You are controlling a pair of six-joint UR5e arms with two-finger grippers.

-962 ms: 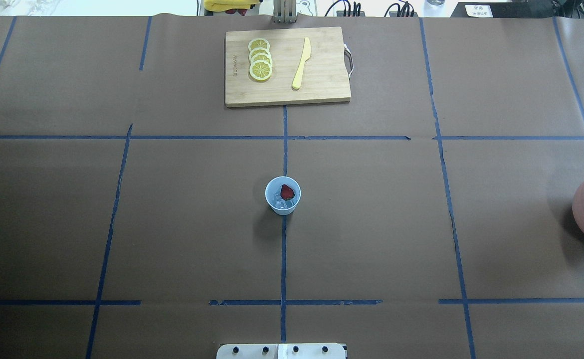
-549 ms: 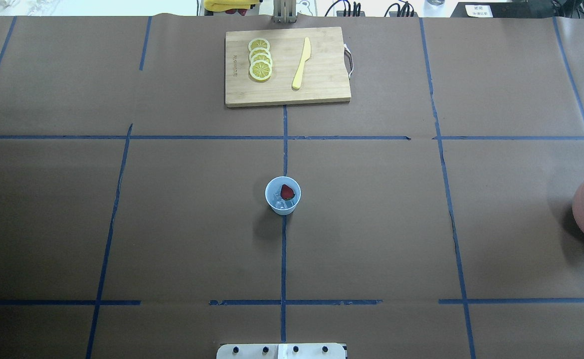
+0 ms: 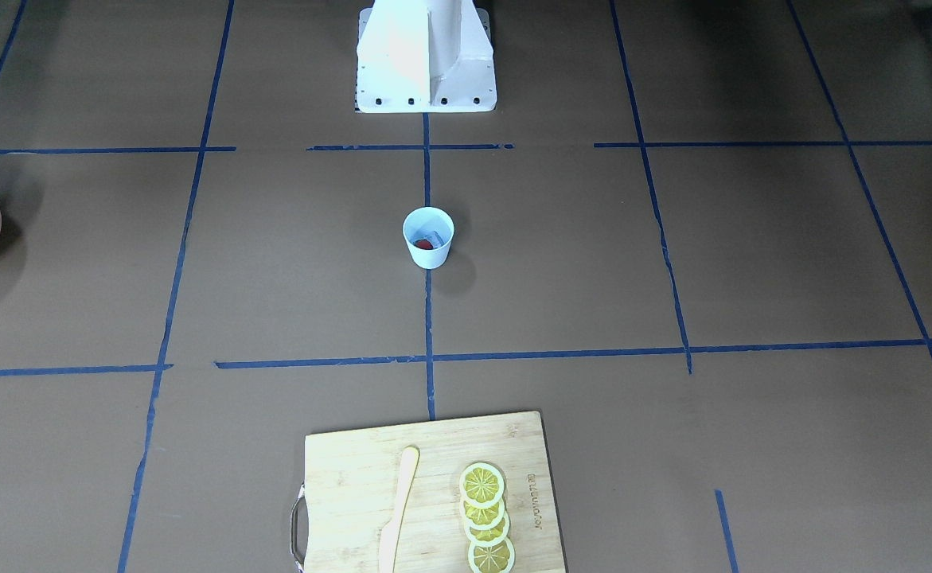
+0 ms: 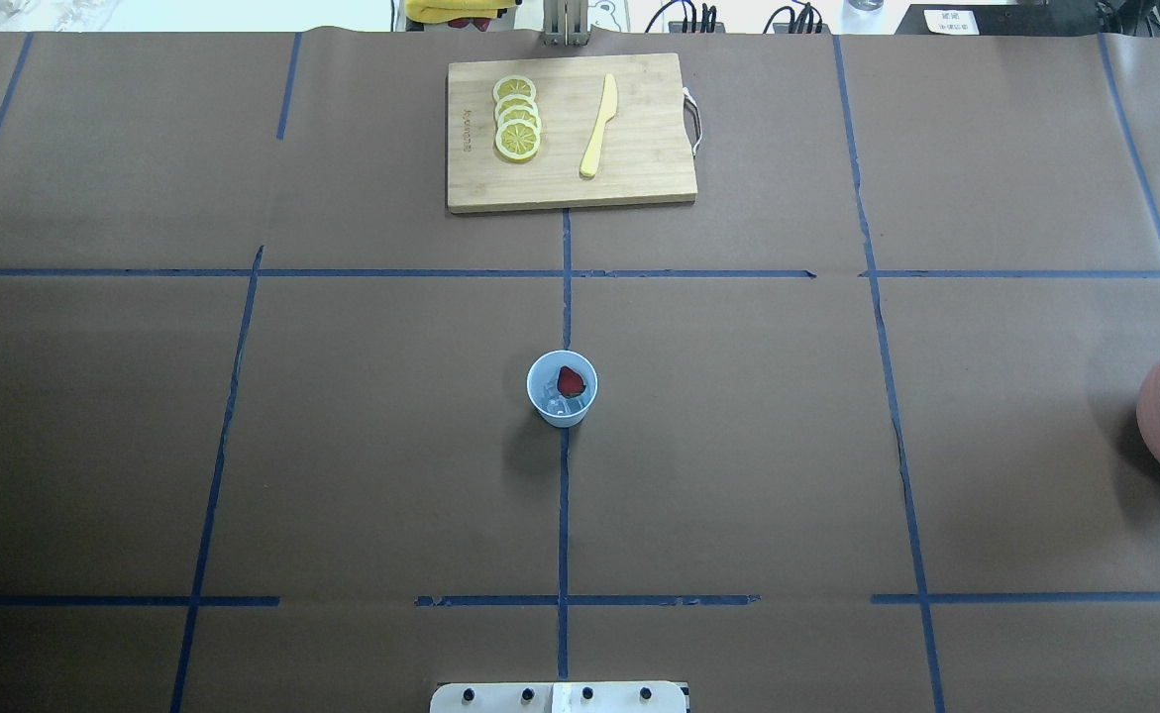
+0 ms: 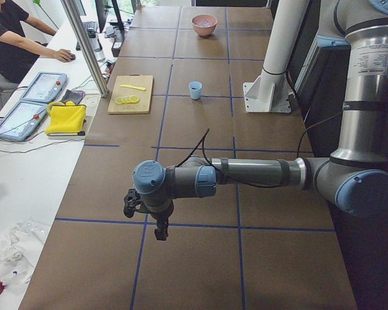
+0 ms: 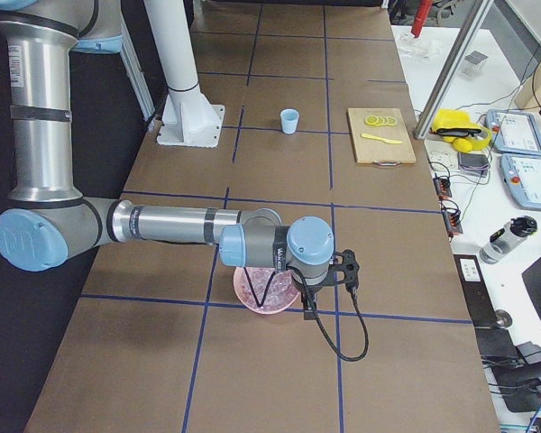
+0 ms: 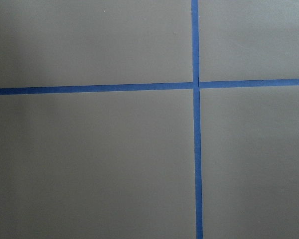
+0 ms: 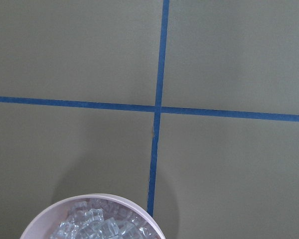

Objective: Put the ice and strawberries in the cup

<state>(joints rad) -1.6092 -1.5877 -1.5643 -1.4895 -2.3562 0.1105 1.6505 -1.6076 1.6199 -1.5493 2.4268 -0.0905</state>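
1. Already, the pale blue cup (image 4: 562,388) is standing upright on the table's (image 4: 342,446) centre tape line. It is holding the red strawberry (image 4: 570,380) with a few clear ice cubes (image 4: 553,404) beside it, so the task is looking complete to me.
2. The left gripper (image 5: 160,230) is hanging over bare brown paper, well apart from the cup. It is showing only in a side view, so I cannot tell whether its fingers are parted or closed.
3. The right gripper (image 6: 307,311) is hovering just beside the pink bowl (image 6: 252,293) of spare ice. Here too I cannot tell how its fingers are set.
4. The nearest hazard is sitting there: a sideways sweep of that arm could be clipping the bowl's rim and scattering cubes across the table.
5. The cup is looking light and narrow-based, so any needless return reach could be knocking it over and spilling what it is holding.
6. The bamboo cutting board (image 4: 639,178), with its lemon slices (image 4: 517,119) and yellow knife (image 4: 599,126), is lying well apart and is posing little risk.
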